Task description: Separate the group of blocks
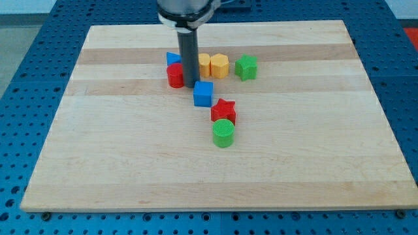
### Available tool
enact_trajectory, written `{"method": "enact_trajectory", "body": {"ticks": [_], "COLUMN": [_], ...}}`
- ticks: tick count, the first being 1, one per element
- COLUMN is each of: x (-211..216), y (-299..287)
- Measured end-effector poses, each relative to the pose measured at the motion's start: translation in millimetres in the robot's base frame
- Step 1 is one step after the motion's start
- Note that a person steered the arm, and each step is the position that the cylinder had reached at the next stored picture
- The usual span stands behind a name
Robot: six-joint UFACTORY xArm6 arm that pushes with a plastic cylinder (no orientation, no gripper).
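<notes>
My tip [191, 85] stands in the middle of a cluster of blocks near the view's top centre. A red block [174, 76] touches it on the left, with a blue block [172, 59] just behind that. A blue cube [203, 94] sits right below the tip to its right. Two yellow blocks lie to the rod's right: one [204, 64] partly hidden by the rod, and a yellow hexagon [219, 66]. A green star-like block [246, 67] stands a little apart on the right. A red star [223, 110] and a green cylinder [223, 133] touch each other below the blue cube.
The wooden board [98, 143] lies on a blue perforated table [19, 78]. The arm's dark housing [186, 10] hangs over the board's top edge.
</notes>
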State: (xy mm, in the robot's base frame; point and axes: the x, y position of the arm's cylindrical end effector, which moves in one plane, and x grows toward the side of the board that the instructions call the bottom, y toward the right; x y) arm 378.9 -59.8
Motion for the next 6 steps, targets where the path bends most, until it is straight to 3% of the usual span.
{"method": "enact_trajectory", "body": {"ticks": [6], "x": [-49.3], "y": [-28.8]}}
